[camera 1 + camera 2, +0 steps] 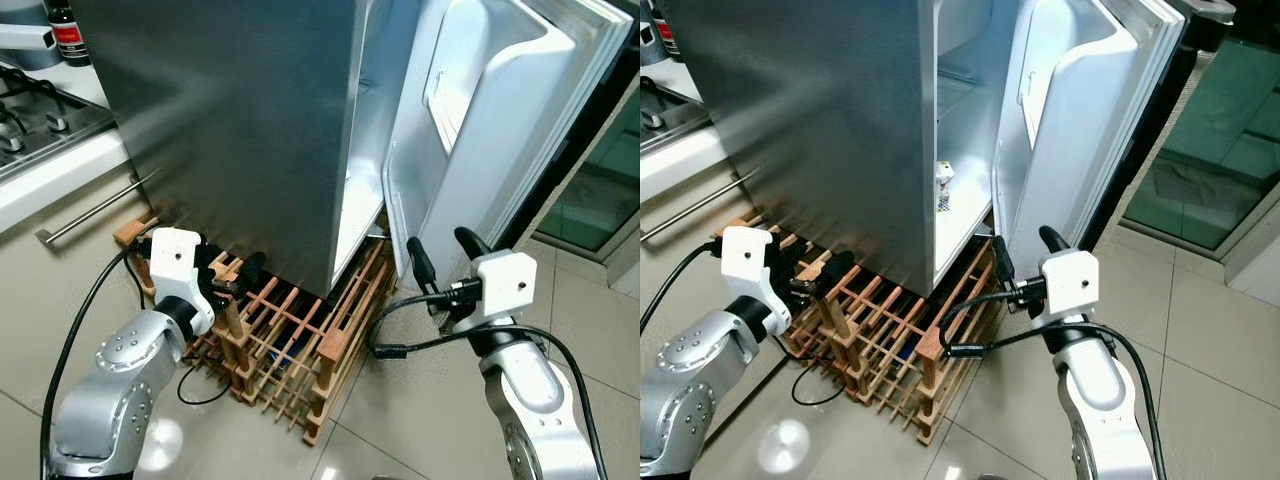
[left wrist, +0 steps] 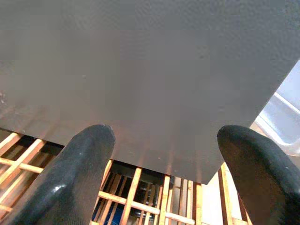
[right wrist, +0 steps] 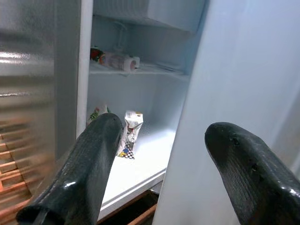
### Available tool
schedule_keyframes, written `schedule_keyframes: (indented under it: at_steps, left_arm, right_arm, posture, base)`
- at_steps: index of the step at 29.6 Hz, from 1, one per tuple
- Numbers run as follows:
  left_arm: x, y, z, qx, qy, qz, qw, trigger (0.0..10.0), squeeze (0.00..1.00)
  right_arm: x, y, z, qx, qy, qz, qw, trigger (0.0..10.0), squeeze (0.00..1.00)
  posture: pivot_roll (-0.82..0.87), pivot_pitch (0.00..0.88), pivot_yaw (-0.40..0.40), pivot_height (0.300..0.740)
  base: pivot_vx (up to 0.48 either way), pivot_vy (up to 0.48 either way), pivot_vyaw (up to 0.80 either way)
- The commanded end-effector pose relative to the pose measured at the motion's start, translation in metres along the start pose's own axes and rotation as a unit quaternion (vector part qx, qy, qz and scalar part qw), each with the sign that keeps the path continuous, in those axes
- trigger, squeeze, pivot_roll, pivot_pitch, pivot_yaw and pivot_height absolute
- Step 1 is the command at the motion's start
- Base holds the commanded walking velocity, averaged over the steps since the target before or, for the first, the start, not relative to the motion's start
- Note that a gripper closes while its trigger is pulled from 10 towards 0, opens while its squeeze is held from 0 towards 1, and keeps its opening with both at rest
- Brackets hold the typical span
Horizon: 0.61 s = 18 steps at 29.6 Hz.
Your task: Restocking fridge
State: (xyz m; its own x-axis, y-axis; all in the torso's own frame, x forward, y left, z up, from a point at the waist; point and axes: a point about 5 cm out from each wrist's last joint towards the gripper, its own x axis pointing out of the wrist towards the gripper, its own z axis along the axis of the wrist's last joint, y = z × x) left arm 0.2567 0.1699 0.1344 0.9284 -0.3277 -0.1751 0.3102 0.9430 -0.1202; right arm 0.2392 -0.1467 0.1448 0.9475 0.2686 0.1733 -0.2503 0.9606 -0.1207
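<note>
We see the fridge (image 1: 240, 120) filling the upper centre of the head views: a grey steel side wall facing us, its white door (image 1: 500, 110) swung open at the upper right. The right eye view catches a small printed carton (image 1: 944, 186) standing on the white lower shelf, just inside the opening at mid-frame. The right wrist view looks deeper in: there we count that carton (image 3: 130, 134) plus a second packet (image 3: 96, 114) partly hidden behind a finger on the lower shelf, and one bottle (image 3: 117, 61) lying on its side on the upper shelf at the frame's top left.

Below the fridge, at lower centre, stands one wooden wine rack (image 1: 290, 350) of crossed slats on the tiled floor (image 1: 1200, 340).

Our left gripper (image 1: 235, 278) sits at lower left beside the rack, its two fingers (image 2: 75, 173) wide apart in front of the steel wall. Our right gripper (image 1: 447, 252) hangs at lower right near the door's bottom edge, fingers (image 3: 79, 178) spread and empty.

At the upper left of the left eye view we count one stove (image 1: 40, 120) and one drawer handle (image 1: 95, 208).
</note>
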Motion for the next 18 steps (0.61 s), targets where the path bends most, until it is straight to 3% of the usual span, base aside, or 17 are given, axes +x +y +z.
schedule_keyframes:
  at_steps: [1, 9, 10, 11, 14, 18]
  left_arm:
    - [0.003, -0.002, 0.0, 0.006, -0.001, -0.003, 1.0, 10.0, 0.0]
    - [0.01, -0.002, -0.005, 0.014, -0.004, 0.015, 1.0, 10.0, 0.0]
    - [0.013, 0.006, -0.006, 0.028, -0.003, 0.059, 0.998, 10.0, 0.0]
    - [0.013, 0.008, -0.007, 0.031, -0.002, 0.07, 0.997, 10.0, 0.0]
    - [0.015, 0.021, -0.012, 0.017, 0.001, 0.15, 0.989, 10.0, 0.0]
    - [0.018, 0.02, -0.011, 0.028, -0.015, 0.18, 0.983, 10.0, 0.0]
  right_arm:
    - [0.002, -0.003, -0.003, 0.003, 0.01, -0.001, 1.0, 10.0, 0.0]
    - [0.017, -0.023, -0.007, -0.039, 0.01, -0.039, 0.998, 10.0, 0.0]
    - [0.02, -0.03, -0.006, -0.05, 0.009, -0.05, 0.997, 10.0, 0.0]
    - [0.021, -0.031, -0.006, -0.051, 0.009, -0.051, 0.997, 10.0, 0.0]
    - [0.025, -0.044, -0.006, -0.058, 0.01, -0.081, 0.995, 10.0, 0.0]
    - [0.024, -0.06, -0.008, -0.055, 0.02, -0.12, 0.991, 10.0, 0.0]
  posture:
    - [-0.07, 0.0, -0.018, 0.74]
    - [-0.08, 0.0, -0.015, 0.74]
    - [-0.08, 0.0, -0.01, 0.74]
    - [-0.08, 0.0, -0.01, 0.74]
    - [-0.09, 0.0, -0.009, 0.74]
    - [-0.1, 0.0, -0.012, 0.74]
  base:
    - [0.0, 0.0, 0.0]
    - [0.0, 0.0, 0.0]
    - [0.0, 0.0, 0.0]
    - [0.0, 0.0, 0.0]
    - [0.0, 0.0, 0.0]
    - [0.0, 0.0, 0.0]
